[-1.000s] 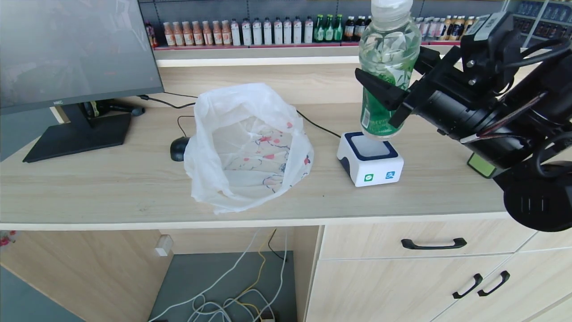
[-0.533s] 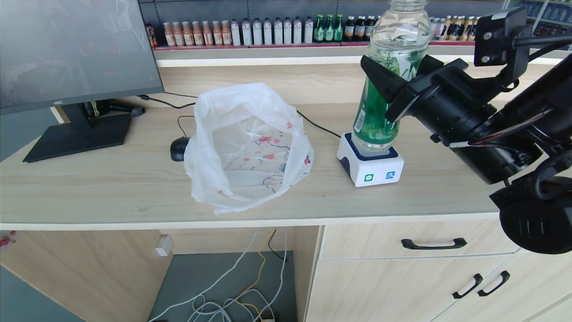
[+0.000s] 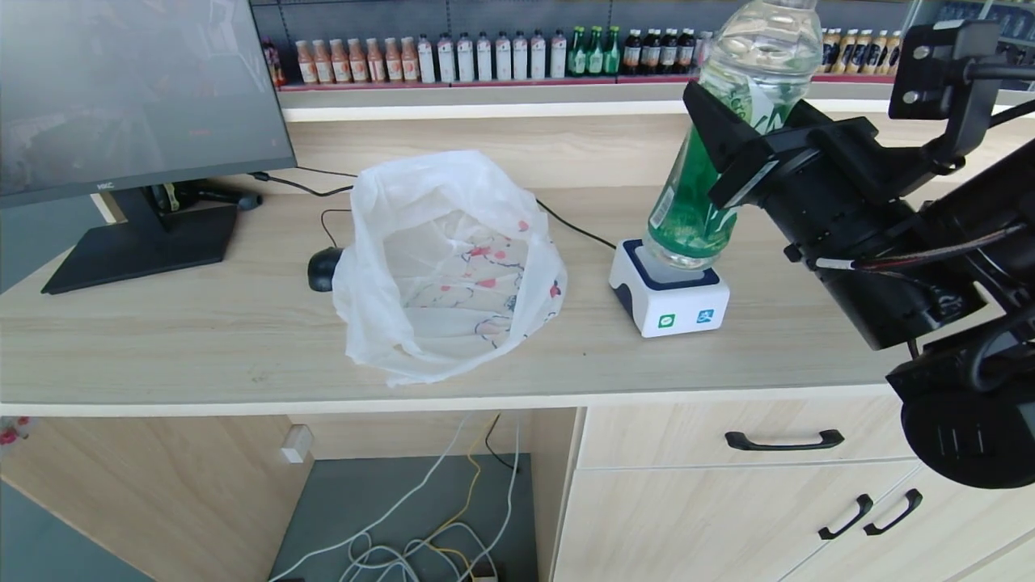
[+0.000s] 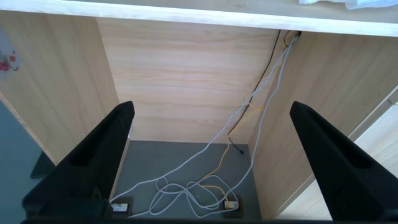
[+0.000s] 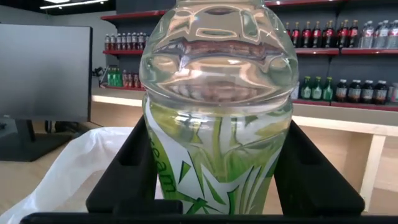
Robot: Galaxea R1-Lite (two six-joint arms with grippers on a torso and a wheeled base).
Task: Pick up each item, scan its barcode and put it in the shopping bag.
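A: Where is the bottle?

B: The right claw has it. Its black fingers press tight on the bottle's sides, near the middle. The bottle leans, with its top tipped to the robot's right.

A: Is it on the scanner?

B: Its bottom is right over the scanner's dark top. It may be touching, but I can't be sure from here.

A: And the shopping bag?

B: It stands open on the counter, just beside the scanner, on the robot's left of it. A black mouse sits at the bag's other side. A monitor is farther that way.

A: What about the left claw?

B: It is down low, facing the space under the counter. Its fingers are wide apart. Wires lie on the floor in front of it.
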